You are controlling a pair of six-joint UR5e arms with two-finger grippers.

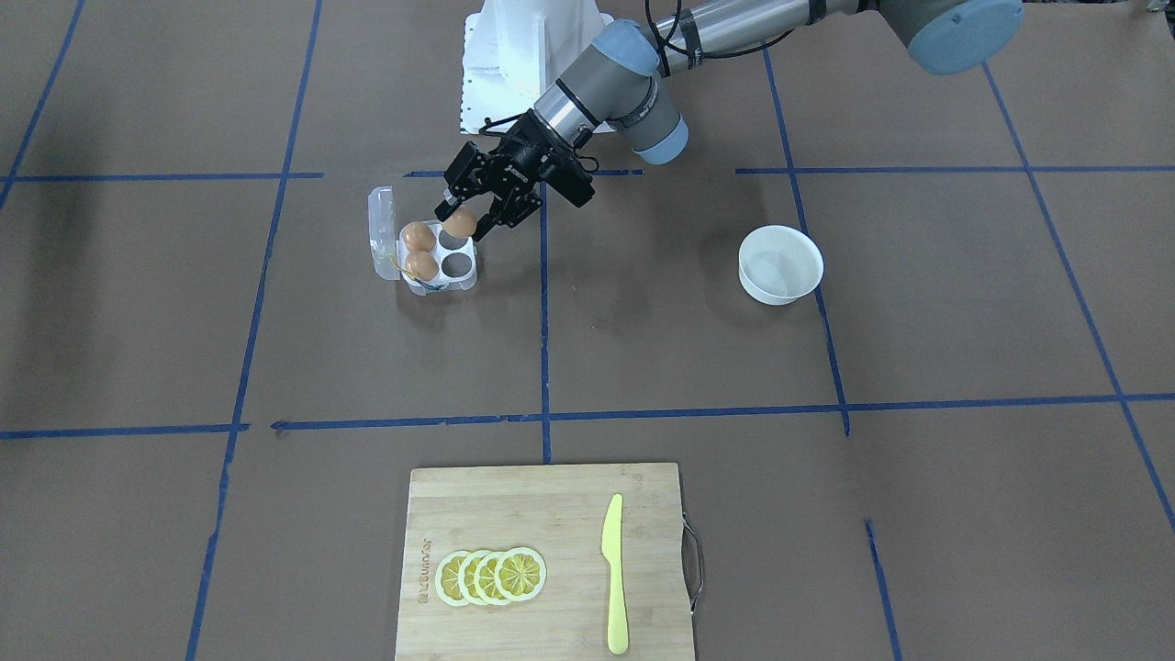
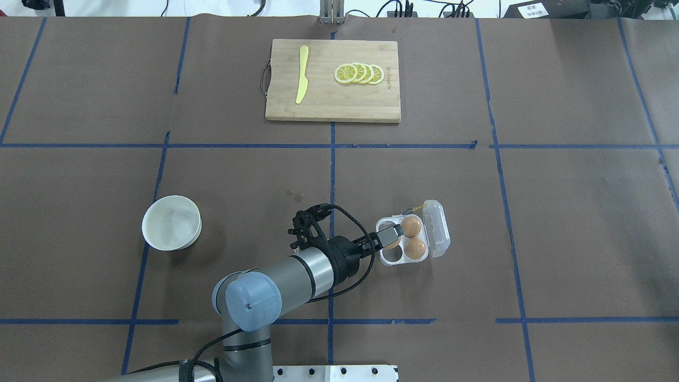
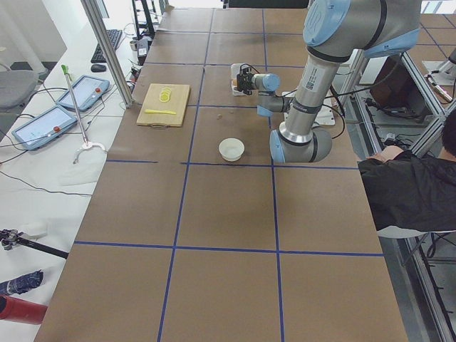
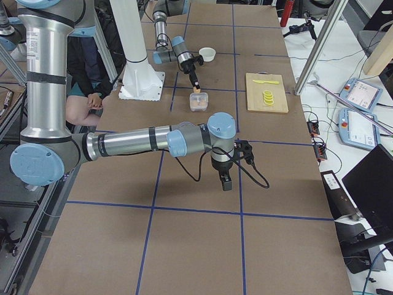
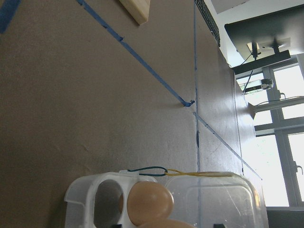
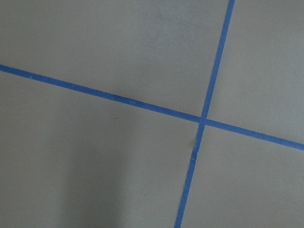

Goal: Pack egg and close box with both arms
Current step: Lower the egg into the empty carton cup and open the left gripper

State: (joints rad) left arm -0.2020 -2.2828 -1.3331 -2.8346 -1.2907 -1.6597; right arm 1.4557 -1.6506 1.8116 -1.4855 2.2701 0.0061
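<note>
Clamping smooth, oval, tan-brown egg btwn both fingers of left pincer, just over box, on side away from lid. Cannot tell from any view whether shell touches tray. Looks evenly coloured, same as the 2 others.

Sitting on table near robot base: small clear plastic 4-cell carton, hinged lid swung open & standing roughly upright, yellow band w/ dark cord at one end. Holding 2 brown eggs in the 2 cells next to lid. Showing other 2 cells as dark holes, one fully visible, one partly under held egg.

Standing well apart on left-arm side: round white bowl, only white inside visible.

Lying at far edge: wooden board w/ 4 overlapping lemon slices & yellow knife beside them.

Hanging over table well away from box, pointing down: right pincer. Seen only from side cam, so cannot tell if released or clenched.
</note>
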